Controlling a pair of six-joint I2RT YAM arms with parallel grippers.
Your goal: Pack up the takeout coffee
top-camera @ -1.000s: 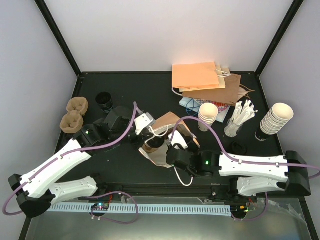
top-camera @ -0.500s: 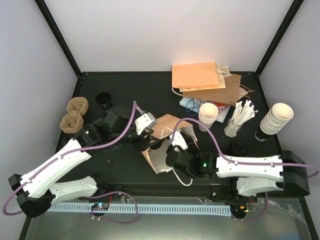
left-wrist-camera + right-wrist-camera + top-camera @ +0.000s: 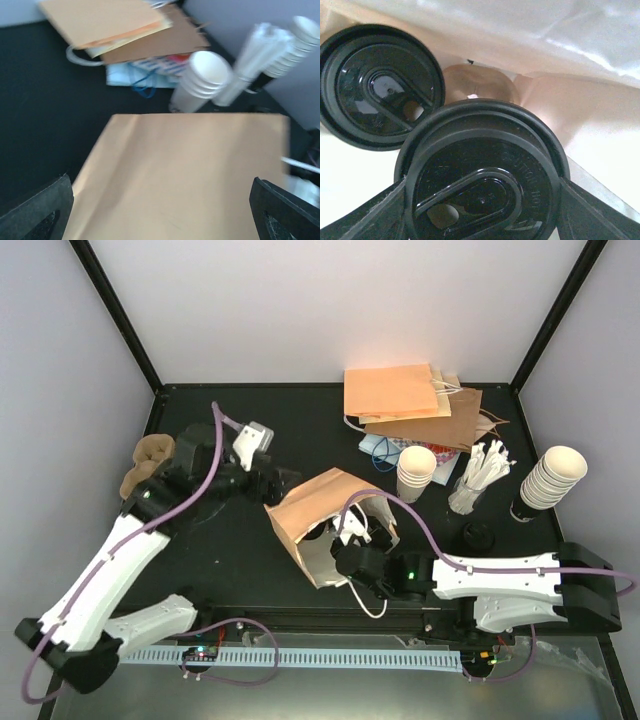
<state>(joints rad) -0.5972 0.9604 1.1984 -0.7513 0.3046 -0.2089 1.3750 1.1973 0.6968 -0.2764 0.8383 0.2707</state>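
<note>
One takeout coffee cup (image 3: 480,165), seen from above as a round black lid, is clamped in the jaws of the right gripper (image 3: 482,192), inside a brown paper bag (image 3: 305,505). The bag lies tilted at the middle of the bench (image 3: 300,420), its mouth facing the right arm. A second lidded cup (image 3: 380,92) stands just beside the held one, deeper in, and what looks like a pulp carrier pocket (image 3: 477,85) shows beyond them. The left gripper (image 3: 160,212) hovers over the bag, jaws wide apart and holding nothing. Nothing braces the bag, so a push from the right arm could slide or crumple it. The held cup could also knock its neighbour over, or a lid could pop and spill. The bench is matte black, set within pale walls and black corner posts. On its far right side are flat paper bags (image 3: 400,395), stacks of lidless white cups (image 3: 417,468) and a holder of white straws or stirrers (image 3: 480,475). Pulp carrier trays (image 3: 148,465) sit at the left edge.
</note>
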